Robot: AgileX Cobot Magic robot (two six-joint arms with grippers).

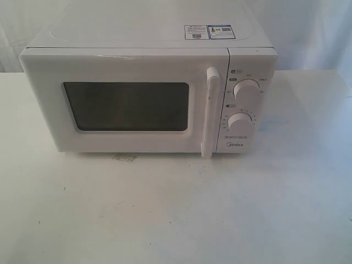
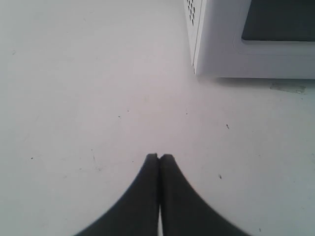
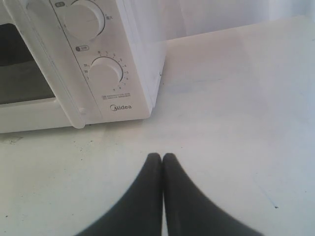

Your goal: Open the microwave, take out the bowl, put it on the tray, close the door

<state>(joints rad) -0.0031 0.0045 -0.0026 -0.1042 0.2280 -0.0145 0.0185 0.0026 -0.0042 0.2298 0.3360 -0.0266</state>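
Microwave (image 1: 148, 82): white Midea unit standing on the bench (image 1: 176, 209), ahead of both end effectors and apart from their tips.
Door (image 1: 125, 70): shut flush with the front; its dark window (image 1: 127, 106) shows nothing of the interior.
Handle (image 1: 210, 113): long vertical white bar at the door's edge, beside the control panel.
Knobs: upper knob (image 1: 246, 89) and lower knob (image 1: 240, 122), stacked on the panel nearest the right end effector.
Stickers (image 1: 209, 32): two labels on the top panel.
Left end effector (image 2: 159, 156): dark fingers pressed together, holding nothing, well above bare bench; the microwave's vented side wall (image 2: 191, 10) and door corner lie beyond its tips.
Right end effector (image 3: 162, 155): fingers pressed together, empty, over the bench; the panel corner with the Midea logo (image 3: 120, 107) lies just beyond its tips, not touching.
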